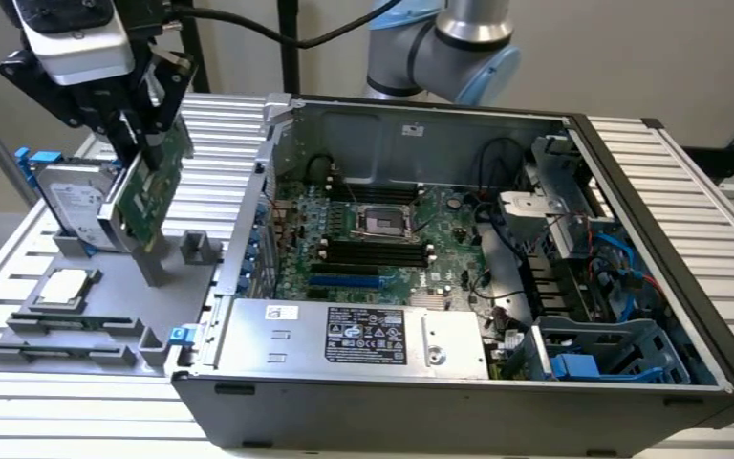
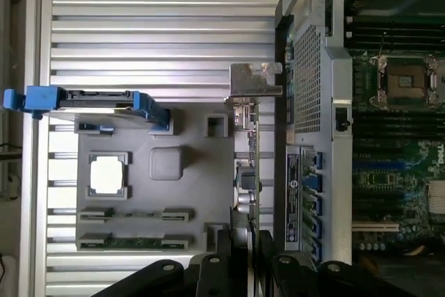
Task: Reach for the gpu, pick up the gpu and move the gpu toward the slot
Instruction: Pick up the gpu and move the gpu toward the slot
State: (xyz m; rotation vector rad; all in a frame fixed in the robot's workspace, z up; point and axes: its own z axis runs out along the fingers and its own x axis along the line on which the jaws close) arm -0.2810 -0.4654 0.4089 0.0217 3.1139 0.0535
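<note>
I'm pinching the gpu [image 1: 150, 186] in my jaws, holding it upright over the grey holder tray [image 1: 99, 316] on the tabletop [image 1: 35, 421]. It's showing as a thin green board with a silver end bracket [image 2: 255, 80], just beside the open computer case [image 1: 469, 287].

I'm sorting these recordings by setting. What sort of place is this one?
Probably a robotics lab bench set up for computer assembly. An open desktop case with its motherboard exposed lies on a slatted aluminium table; beside it a grey fixture holds parts, where the gripper is at the gpu.
</note>
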